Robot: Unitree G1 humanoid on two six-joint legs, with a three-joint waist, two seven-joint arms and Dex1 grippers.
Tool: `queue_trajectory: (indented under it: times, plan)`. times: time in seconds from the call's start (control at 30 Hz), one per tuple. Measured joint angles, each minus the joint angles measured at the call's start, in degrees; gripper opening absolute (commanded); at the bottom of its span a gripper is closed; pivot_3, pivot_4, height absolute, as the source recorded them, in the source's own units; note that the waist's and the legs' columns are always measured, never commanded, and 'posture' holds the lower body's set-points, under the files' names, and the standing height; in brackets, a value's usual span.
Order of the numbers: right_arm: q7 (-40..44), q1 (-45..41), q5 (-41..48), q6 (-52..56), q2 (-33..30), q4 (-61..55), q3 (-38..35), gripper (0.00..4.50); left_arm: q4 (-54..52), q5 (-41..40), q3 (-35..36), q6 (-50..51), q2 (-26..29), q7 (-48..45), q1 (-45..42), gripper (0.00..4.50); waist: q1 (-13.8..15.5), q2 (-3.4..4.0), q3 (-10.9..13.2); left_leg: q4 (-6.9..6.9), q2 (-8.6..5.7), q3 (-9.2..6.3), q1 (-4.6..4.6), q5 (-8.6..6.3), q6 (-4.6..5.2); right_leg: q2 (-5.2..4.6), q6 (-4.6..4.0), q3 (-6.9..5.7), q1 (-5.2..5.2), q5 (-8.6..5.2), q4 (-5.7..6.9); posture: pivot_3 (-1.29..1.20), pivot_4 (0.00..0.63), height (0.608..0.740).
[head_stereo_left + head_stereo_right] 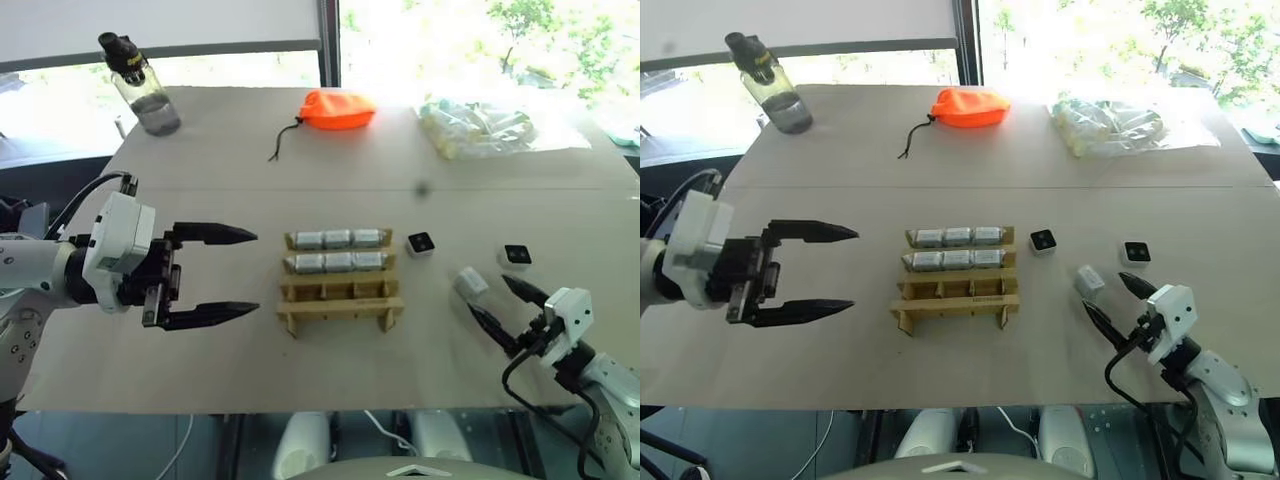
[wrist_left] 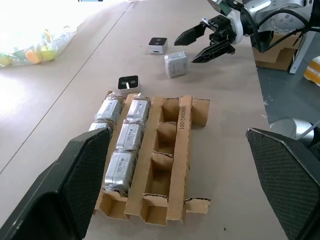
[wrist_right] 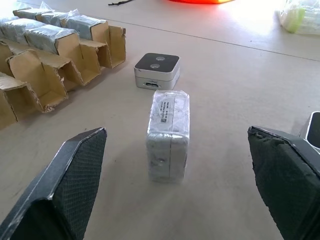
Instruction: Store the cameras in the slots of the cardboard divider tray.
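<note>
Tray: the cardboard divider tray (image 1: 340,280) sits in the middle of the bench (image 1: 200,380).
Done: 6 cameras (image 1: 338,250) fill the 2 rows nearest the far edge.
Left to do: 1 row nearest the near edge has no cameras in it. 3 loose cameras (image 1: 470,283) lie toward the right edge.
Left fingers (image 1: 215,275): spread wide, holding nothing, beside the tray on its left-edge side.
Right fingers (image 1: 508,310): spread wide, holding nothing, just by the wrapped camera (image 3: 168,135).
Next, I think: grab that one.
</note>
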Motion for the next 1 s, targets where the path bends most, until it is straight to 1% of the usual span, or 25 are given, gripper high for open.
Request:
queue_trajectory:
  times: [0.2, 0.23, 0.27, 0.3, 0.37, 0.4, 0.43, 0.5, 0.7, 0.8, 0.9, 1.0]
  plan:
    - [-1.53, -1.15, -0.36, 3.87, -0.01, -0.35, 1.97, 4.47, -0.02, 0.62, 0.00, 0.32, -0.15, -0.61, 0.01, 4.50, -0.07, 0.00, 0.00, 0.00, -0.01, 0.01, 0.01, 0.00, 0.00, 0.00, 0.00, 0.01, 0.00, 0.00, 0.01, 0.00, 0.150, 0.740]
    - [-1.89, -1.26, -0.40, 4.16, -0.01, -0.41, 1.97, 4.24, -0.04, 0.84, 0.00, 0.34, -0.19, -0.69, 0.04, 4.50, -0.06, 0.00, 0.00, 0.00, -0.01, 0.01, 0.01, 0.00, 0.00, 0.01, 0.00, 0.01, 0.00, 0.00, 0.01, 0.00, 0.150, 0.740]
    - [-2.14, -1.32, -0.39, 4.41, -0.01, -0.47, 1.97, 3.96, -0.04, 0.86, 0.01, 0.35, -0.23, -0.73, 0.07, 4.50, -0.04, 0.00, 0.00, 0.00, -0.01, 0.01, 0.00, 0.00, 0.00, 0.00, 0.00, 0.01, 0.00, 0.00, 0.01, 0.00, 0.150, 0.740]
    - [-2.31, -1.43, -0.38, 4.74, -0.01, -0.50, 1.97, 3.59, -0.04, 0.88, 0.02, 0.37, -0.27, -0.76, 0.13, 4.50, -0.04, 0.00, 0.00, 0.00, -0.01, 0.01, 0.00, 0.00, 0.00, 0.01, 0.00, 0.01, 0.00, 0.00, 0.01, 0.00, 0.150, 0.740]
    - [-2.47, -1.61, -0.33, 5.18, -0.01, -0.64, 1.97, 2.60, -0.04, 0.90, 0.04, 0.45, -0.34, -0.82, 0.21, 4.50, -0.05, 0.00, 0.00, 0.00, -0.01, 0.01, 0.00, 0.00, 0.00, 0.01, 0.00, 0.01, 0.00, 0.01, 0.00, 0.00, 0.150, 0.740]
    - [-2.50, -1.62, -0.33, 5.27, -0.01, -0.75, 1.97, 2.20, -0.04, 0.92, 0.06, 0.48, -0.35, -0.88, 0.26, 4.50, -0.05, 0.00, 0.00, 0.00, -0.01, 0.01, 0.00, 0.00, 0.00, 0.01, 0.00, 0.01, 0.00, 0.01, 0.00, 0.00, 0.150, 0.740]
    - [-2.50, -1.62, -0.33, 5.32, -0.01, -0.84, 1.97, 1.55, -0.04, 0.94, 0.06, 0.49, -0.36, -0.94, 0.31, 4.50, -0.06, 0.00, 0.00, 0.00, -0.01, 0.01, 0.00, 0.00, 0.00, 0.01, 0.04, 0.01, 0.00, 0.03, 0.00, 0.00, 0.150, 0.740]
    - [-2.49, -1.64, -0.35, 5.38, -0.01, -0.92, 1.97, 0.64, -0.04, 1.00, 0.10, 0.49, -0.42, -1.05, 0.42, 4.50, -0.06, 0.00, 0.00, 0.00, -0.01, 0.01, 0.00, 0.00, 0.00, 0.01, 0.18, 0.01, 0.00, 0.11, 0.00, 0.00, 0.150, 0.740]
    - [-2.20, -1.90, -0.31, 5.43, -0.01, -0.93, 1.97, 0.62, -0.02, 1.16, 0.20, 0.50, -0.47, -1.56, 1.02, 4.50, -0.07, 0.00, 0.00, 0.01, -0.01, 0.01, 0.00, 0.00, 0.00, 0.01, 0.19, 0.01, 0.00, 0.12, 0.01, 0.00, 0.150, 0.740]
    - [-0.80, -3.56, 0.89, 6.46, -0.17, -1.01, 2.28, 0.62, 0.15, 2.11, 0.29, 0.44, -0.47, -1.36, 1.02, 4.50, -0.10, -0.01, 0.01, 0.01, -0.01, 0.01, 0.01, 0.00, 0.00, 0.03, 0.16, 0.01, 0.00, 0.14, 0.01, 0.00, 0.150, 0.740]
    - [0.36, -8.86, 1.88, 8.62, -0.66, -1.50, 4.37, 0.62, 0.18, 2.18, 0.43, 0.46, -0.55, -1.02, 0.96, 4.50, -0.65, -0.05, 0.07, 0.02, 0.00, 0.11, 0.09, 0.00, 0.01, 0.05, 0.13, 0.12, -0.01, 0.16, 0.08, 0.00, 0.150, 0.740]
    - [3.46, -18.71, 3.21, 11.26, -1.73, -2.40, 7.82, 0.62, 0.25, 1.75, 1.70, 1.19, -1.11, -0.30, 0.95, 4.50, -1.15, -0.17, 0.19, 0.01, 0.00, 0.10, 0.16, 0.01, 0.01, 0.05, 0.10, 0.12, -0.01, 0.18, 0.18, 0.00, 0.150, 0.740]
